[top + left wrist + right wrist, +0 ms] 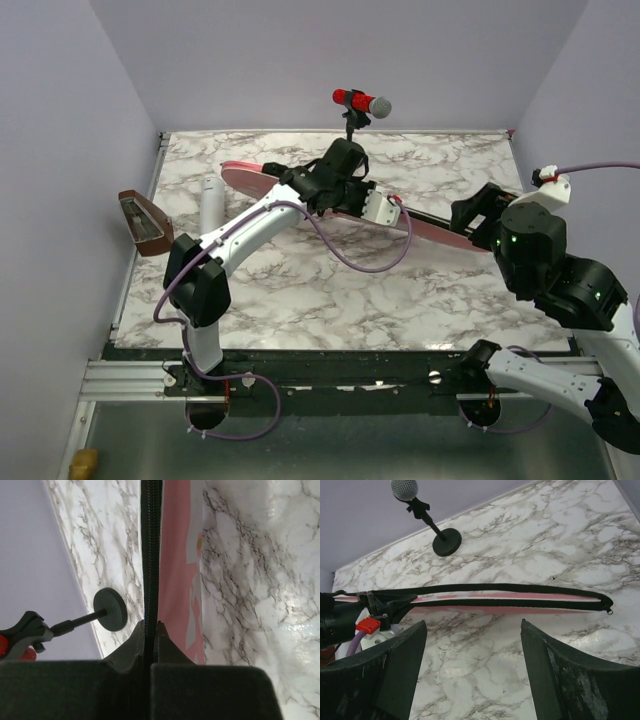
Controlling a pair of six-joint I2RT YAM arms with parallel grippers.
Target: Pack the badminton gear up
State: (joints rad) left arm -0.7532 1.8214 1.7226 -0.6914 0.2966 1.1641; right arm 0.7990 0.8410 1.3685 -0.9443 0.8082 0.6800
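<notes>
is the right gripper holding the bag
No, the right gripper is open with nothing between its jaws, and the bag lies beyond it, untouched by it.

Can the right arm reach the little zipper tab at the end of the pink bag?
Probably yes. The right gripper is open and faces the pink bag, with only bare table before the zipper tab. The left gripper pinches the bag farther along.
</notes>
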